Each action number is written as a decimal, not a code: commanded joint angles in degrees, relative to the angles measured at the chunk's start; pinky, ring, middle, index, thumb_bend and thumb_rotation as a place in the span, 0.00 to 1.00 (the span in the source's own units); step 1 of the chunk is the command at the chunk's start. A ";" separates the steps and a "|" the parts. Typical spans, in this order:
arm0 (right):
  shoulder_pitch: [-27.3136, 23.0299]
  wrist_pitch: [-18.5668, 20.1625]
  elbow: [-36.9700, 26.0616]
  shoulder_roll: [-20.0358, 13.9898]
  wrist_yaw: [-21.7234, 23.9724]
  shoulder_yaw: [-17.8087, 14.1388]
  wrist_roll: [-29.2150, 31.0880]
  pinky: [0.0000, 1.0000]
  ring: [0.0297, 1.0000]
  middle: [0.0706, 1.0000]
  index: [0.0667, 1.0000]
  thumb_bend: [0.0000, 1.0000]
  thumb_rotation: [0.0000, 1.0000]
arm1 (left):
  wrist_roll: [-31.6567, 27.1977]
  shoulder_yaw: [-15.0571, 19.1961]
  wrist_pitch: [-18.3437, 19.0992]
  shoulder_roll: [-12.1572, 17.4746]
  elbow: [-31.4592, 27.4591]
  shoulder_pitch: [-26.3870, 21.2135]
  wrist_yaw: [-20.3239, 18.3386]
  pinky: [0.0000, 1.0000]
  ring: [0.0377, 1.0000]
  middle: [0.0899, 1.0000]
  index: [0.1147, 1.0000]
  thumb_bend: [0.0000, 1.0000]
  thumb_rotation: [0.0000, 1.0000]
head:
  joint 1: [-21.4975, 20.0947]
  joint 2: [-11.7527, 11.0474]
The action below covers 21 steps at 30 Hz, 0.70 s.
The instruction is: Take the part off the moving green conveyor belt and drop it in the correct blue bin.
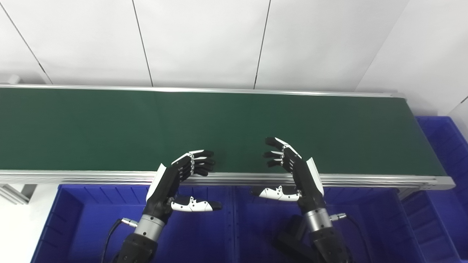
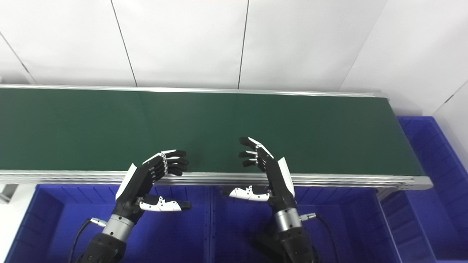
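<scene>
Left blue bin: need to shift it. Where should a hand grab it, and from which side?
Probably the outer rim of the left blue bin, from above with the open left hand. The bin is open-topped and that wall stands exposed; the far wall sits by the conveyor rail and the inner wall abuts the middle blue bin.

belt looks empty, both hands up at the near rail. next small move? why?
Probably none yet: hold position and wait. The green belt shows no part anywhere in view, and the left hand and right hand are both open and empty, poised over the near rail above the blue bins. Reaching now would likely grab nothing.
</scene>
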 commanded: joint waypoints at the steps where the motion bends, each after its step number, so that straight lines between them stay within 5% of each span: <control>1: -0.65 -1.36 -2.23 -0.28 -0.13 -0.55 0.64 0.61 0.70 0.83 0.78 0.86 0.12 | -0.61 -0.14 0.45 -0.95 -2.40 -2.00 0.15 0.63 0.64 0.66 0.70 0.86 0.05 | 0.13 0.62; 21: 1.09 1.00 -4.25 -1.07 1.30 -0.34 1.39 0.60 0.69 0.80 0.73 0.85 0.11 | 0.29 -0.30 1.54 -1.72 -3.43 -2.13 0.54 0.62 0.65 0.65 0.69 0.85 0.05 | 1.40 1.23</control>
